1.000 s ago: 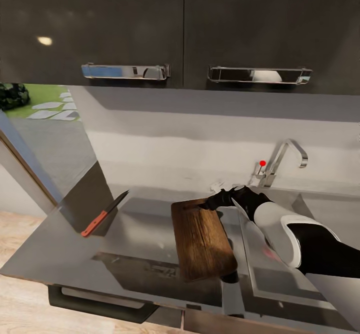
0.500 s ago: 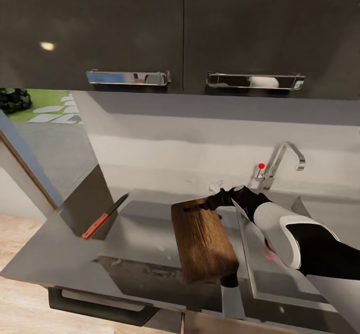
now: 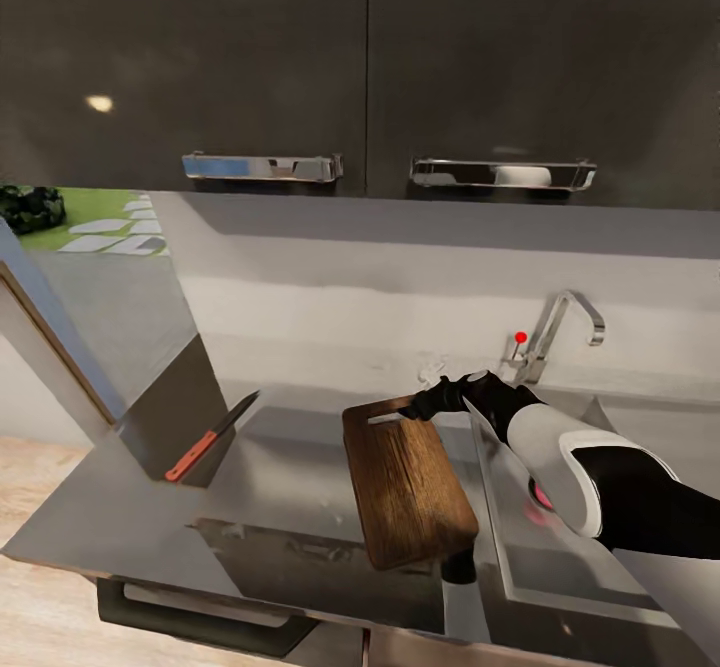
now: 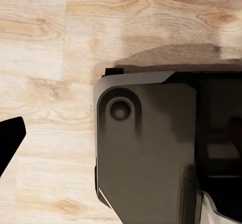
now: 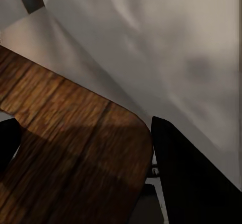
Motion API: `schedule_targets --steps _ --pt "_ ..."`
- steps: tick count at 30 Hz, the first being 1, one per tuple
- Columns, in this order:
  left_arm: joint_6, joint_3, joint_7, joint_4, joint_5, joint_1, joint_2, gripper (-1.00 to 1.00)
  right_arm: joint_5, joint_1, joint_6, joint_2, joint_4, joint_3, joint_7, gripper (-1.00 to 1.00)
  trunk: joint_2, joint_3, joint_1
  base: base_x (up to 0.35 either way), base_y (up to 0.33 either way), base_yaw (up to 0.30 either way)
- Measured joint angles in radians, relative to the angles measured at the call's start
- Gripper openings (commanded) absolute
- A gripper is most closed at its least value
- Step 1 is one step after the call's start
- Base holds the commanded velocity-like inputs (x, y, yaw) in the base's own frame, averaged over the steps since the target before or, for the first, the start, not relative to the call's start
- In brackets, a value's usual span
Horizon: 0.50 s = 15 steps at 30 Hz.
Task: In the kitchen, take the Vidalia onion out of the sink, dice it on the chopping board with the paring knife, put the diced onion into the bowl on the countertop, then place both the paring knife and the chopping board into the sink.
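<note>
Now the chopping board (image 3: 405, 482) is held at its far end by the right gripper (image 3: 432, 403), beside the sink (image 3: 560, 557).

Clamped between dark fingers (image 5: 194, 178), the brown board is seen tilted over the grey countertop (image 3: 120, 507), its near end short of the basin's left rim. The paring knife (image 3: 208, 437) is laid flat on the countertop, well apart to the left. The chrome faucet (image 3: 556, 332) with its red knob is set behind the gripper. Glossy dark cabinets (image 3: 360, 57) are hung above. Whether the left gripper (image 4: 6, 142), seen over wood floor (image 4: 45, 43), is open cannot be told.
</note>
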Motion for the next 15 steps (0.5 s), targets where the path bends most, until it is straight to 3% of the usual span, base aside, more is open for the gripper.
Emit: schedule_targets --steps 7,15 --pt "0.000 0.000 0.000 0.001 0.000 0.000 0.000 1.00 0.000 0.000 0.000 0.000 0.000 -0.001 0.000 -1.00 0.000 0.011 0.000 -0.052 0.043 0.000" --pt "0.000 0.001 0.000 0.000 0.000 0.000 0.000 1.00 -0.001 0.000 0.000 0.000 -0.001 -0.001 0.002 -1.00 0.000 0.024 0.000 -0.088 0.223 -0.044"
